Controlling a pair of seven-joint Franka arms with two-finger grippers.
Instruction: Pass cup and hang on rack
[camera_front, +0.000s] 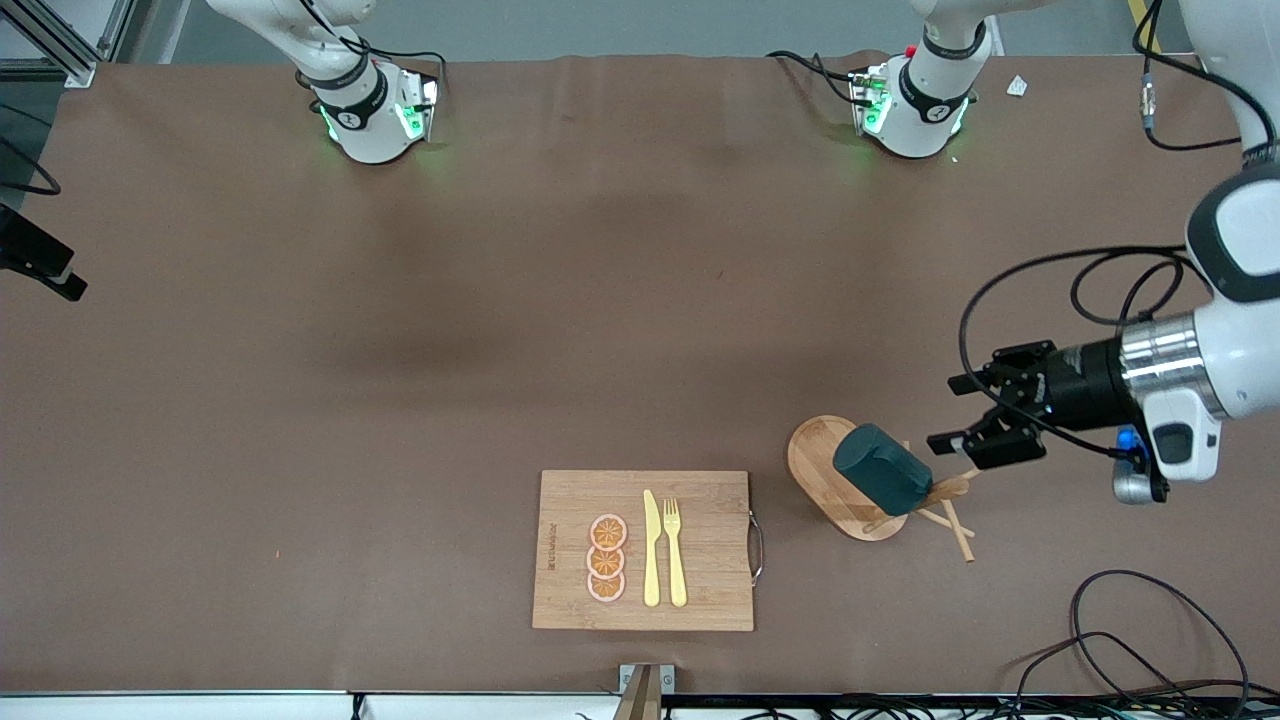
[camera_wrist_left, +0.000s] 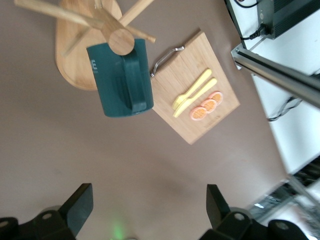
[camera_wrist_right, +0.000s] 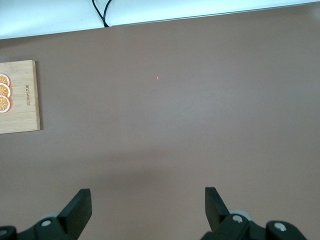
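The dark teal cup (camera_front: 882, 468) hangs tilted on a peg of the light wooden rack (camera_front: 815, 455), above its oval base. In the left wrist view the cup (camera_wrist_left: 120, 80) sits under the rack's post top, with the rack base (camera_wrist_left: 75, 55) beneath. My left gripper (camera_front: 945, 412) is open and empty, higher than the rack's pegs, a short way from the cup toward the left arm's end; its fingers (camera_wrist_left: 80, 205) frame bare table around the left gripper (camera_wrist_left: 149, 205). My right gripper (camera_wrist_right: 147, 205) is open and empty over bare table, and it shows at the left edge of the front view.
A bamboo cutting board (camera_front: 560, 500) with a yellow knife (camera_front: 651, 548), a fork (camera_front: 676, 550) and orange slices (camera_front: 607, 558) lies beside the rack, toward the right arm's end. The board (camera_wrist_right: 20, 110) edges the right wrist view. Black cables (camera_front: 1130, 640) lie near the front edge.
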